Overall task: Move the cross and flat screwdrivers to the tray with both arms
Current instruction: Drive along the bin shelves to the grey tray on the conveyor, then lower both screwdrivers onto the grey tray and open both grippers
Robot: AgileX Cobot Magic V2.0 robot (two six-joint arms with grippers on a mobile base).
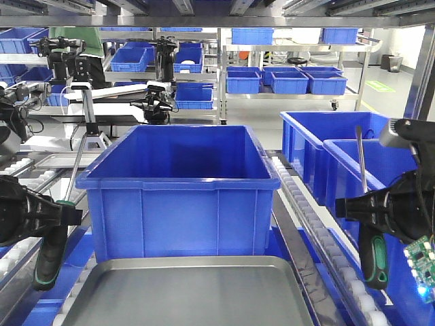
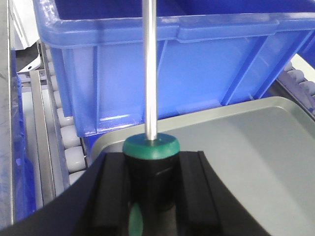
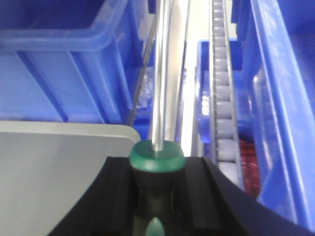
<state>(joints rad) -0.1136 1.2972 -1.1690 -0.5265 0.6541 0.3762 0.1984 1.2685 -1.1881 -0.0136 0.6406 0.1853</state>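
Gripping a black-handled, green-inlaid screwdriver with a long steel shaft (image 1: 51, 255), the black left gripper (image 1: 58, 216) is seen clamped on the handle top, shaft tilted upward. A second, matching screwdriver (image 1: 373, 258) is clamped likewise by the black right gripper (image 1: 370, 207), near a small green circuit board (image 1: 421, 266). Both tools are held off the sides of the wide shallow grey metal tray (image 1: 190, 292), placed in front of a deep blue plastic bin (image 1: 180, 197).
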